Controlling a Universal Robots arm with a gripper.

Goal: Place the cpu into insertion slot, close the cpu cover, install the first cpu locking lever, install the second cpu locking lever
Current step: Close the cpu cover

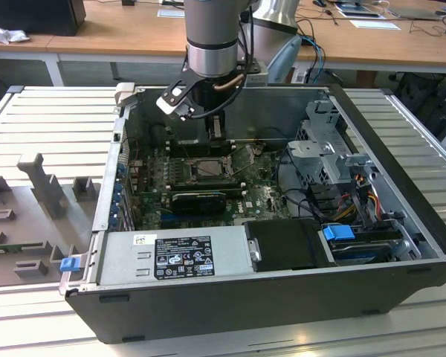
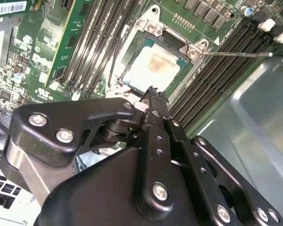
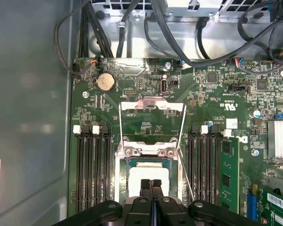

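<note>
Deep in the open computer case [image 1: 208,312], the cpu [image 3: 148,170] lies seated in the insertion slot [image 3: 137,161], the cpu cover [image 3: 151,104] swung open on its right side. The arm [image 1: 212,30] drops straight down, its gripper [image 3: 151,182] clenched on nothing, fingertips together over the cpu's face; contact cannot be told.

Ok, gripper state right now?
Gripper: closed, holding nothing, tips over the cpu in the insertion slot.
</note>
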